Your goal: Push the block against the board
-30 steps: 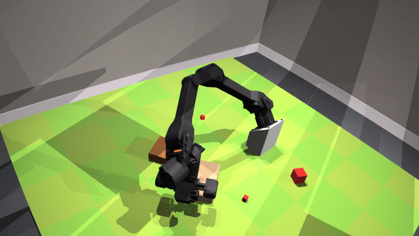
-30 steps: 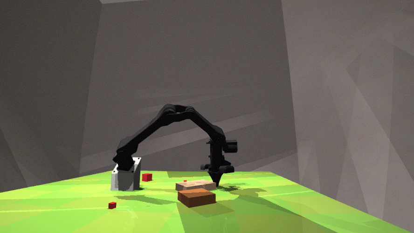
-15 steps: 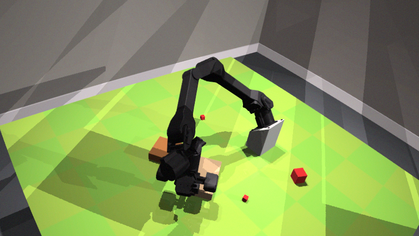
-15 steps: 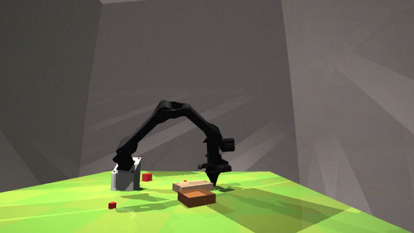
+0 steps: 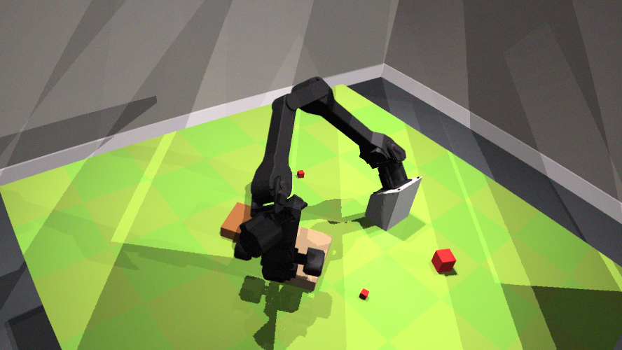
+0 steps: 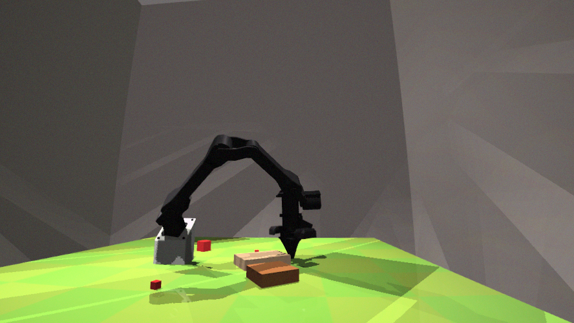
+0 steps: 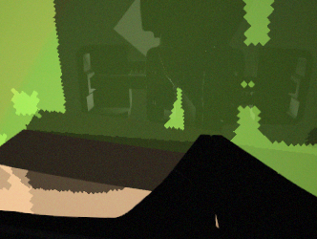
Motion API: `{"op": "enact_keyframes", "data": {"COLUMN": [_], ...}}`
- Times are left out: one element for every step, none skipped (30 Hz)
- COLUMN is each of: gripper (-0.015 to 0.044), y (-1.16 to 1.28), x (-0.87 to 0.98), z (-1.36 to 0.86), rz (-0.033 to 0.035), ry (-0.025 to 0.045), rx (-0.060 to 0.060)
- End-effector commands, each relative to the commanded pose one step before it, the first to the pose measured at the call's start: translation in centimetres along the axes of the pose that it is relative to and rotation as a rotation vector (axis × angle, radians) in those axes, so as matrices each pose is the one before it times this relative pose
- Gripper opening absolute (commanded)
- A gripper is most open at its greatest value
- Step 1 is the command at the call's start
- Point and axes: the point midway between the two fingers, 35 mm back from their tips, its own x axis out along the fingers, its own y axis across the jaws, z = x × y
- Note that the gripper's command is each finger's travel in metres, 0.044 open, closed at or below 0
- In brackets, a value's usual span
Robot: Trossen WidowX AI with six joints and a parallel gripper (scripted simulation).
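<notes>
The square block, an orange-brown flat piece [image 5: 235, 220] [image 6: 273, 276], lies flat on the green floor, partly hidden by the arm in the top view. The board, a pale wooden piece [image 5: 314, 238] [image 6: 256, 257] [image 7: 91, 204], lies flat behind the block in the exterior view and is partly covered by the arm in the top view. The arm hides the space between them there, so contact cannot be told. My gripper [image 6: 293, 257] [image 7: 209, 145] is shut and empty, pointing down low beside the board's end away from the arm's base. Whether the tips touch the board is unclear.
A large red cube [image 5: 443, 260] [image 6: 203, 245] stands beyond the arm's base [image 5: 391, 208] [image 6: 174, 250]. One small red cube [image 5: 300, 174] [image 6: 156, 284] lies on the block's side of the base. Another small red cube [image 5: 364, 294] [image 6: 256, 250] lies past the board.
</notes>
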Motion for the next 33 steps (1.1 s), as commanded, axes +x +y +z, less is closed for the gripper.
{"op": "enact_keyframes", "data": {"gripper": [0.0, 0.0, 0.0, 0.0, 0.0, 0.0, 0.0, 0.0, 0.0, 0.0, 0.0, 0.0, 0.0, 0.0, 0.0, 0.0, 0.0, 0.0, 0.0, 0.0, 0.0, 0.0, 0.0, 0.0, 0.0, 0.0, 0.0, 0.0, 0.0, 0.0, 0.0, 0.0, 0.0], "y": [0.152, -0.011, -0.015, -0.018, -0.02, -0.02, -0.02, -0.019, -0.018, -0.017, -0.016, -0.015, -0.014, -0.013, -0.012, -0.011, -0.01, -0.009, -0.008, -0.007, -0.006, -0.005, -0.004, -0.003, -0.002, -0.001, 0.0, 0.001, 0.002, 0.003, 0.004, 0.006, 0.007], "x": [0.671, -0.002, -0.003, -0.003, -0.004, -0.004, -0.004, -0.003, -0.003, -0.003, -0.003, -0.002, -0.002, -0.002, -0.002, -0.001, -0.001, -0.001, -0.001, 0.0, 0.0, 0.0, 0.0, 0.001, 0.001, 0.001, 0.002, 0.002, 0.002, 0.002, 0.003, 0.003, 0.003], "z": [-1.049, 0.081, 0.106, 0.132, 0.153, 0.163, 0.165, 0.164, 0.164, 0.164, 0.163, 0.163, 0.162, 0.168, 0.168, 0.167, 0.167, 0.167, 0.166, 0.165, 0.165, 0.164, 0.164, 0.163, 0.163, 0.162, 0.162, 0.161, 0.161, 0.16, 0.16, 0.159, 0.159], "rz": [0.0082, 0.0, -0.00001, -0.00001, -0.00001, -0.00001, -0.00001, -0.00001, -0.00001, -0.00001, -0.00001, -0.00001, -0.00001, -0.00002, -0.00002, -0.00002, -0.00002, -0.00002, -0.00002, -0.00002, -0.00002, -0.00002, -0.00002, -0.00002, -0.00002, -0.00002, -0.00002, -0.00002, -0.00002, -0.00002, -0.00003, -0.00003, -0.00003], "ry": [0.02514, -0.00005, -0.00007, -0.00008, -0.0001, -0.0001, -0.0001, -0.0001, -0.0001, -0.0001, -0.0001, -0.0001, -0.00009, -0.0001, -0.0001, -0.00009, -0.00009, -0.00009, -0.00009, -0.00009, -0.00009, -0.00009, -0.00009, -0.00009, -0.00008, -0.00008, -0.00008, -0.00008, -0.00008, -0.00008, -0.00008, -0.00008, -0.00008], "rx": [-0.009, 0.0, 0.0, 0.0001, 0.0001, 0.0001, 0.0001, 0.0001, 0.0001, 0.0001, 0.0001, 0.0001, 0.0001, 0.0001, 0.0001, 0.0001, 0.0001, 0.0001, 0.0001, 0.0001, 0.0001, 0.0001, 0.0001, 0.0001, 0.0001, 0.0001, 0.0001, 0.0001, 0.0001, 0.0001, 0.0001, 0.0001, 0.0001]}}
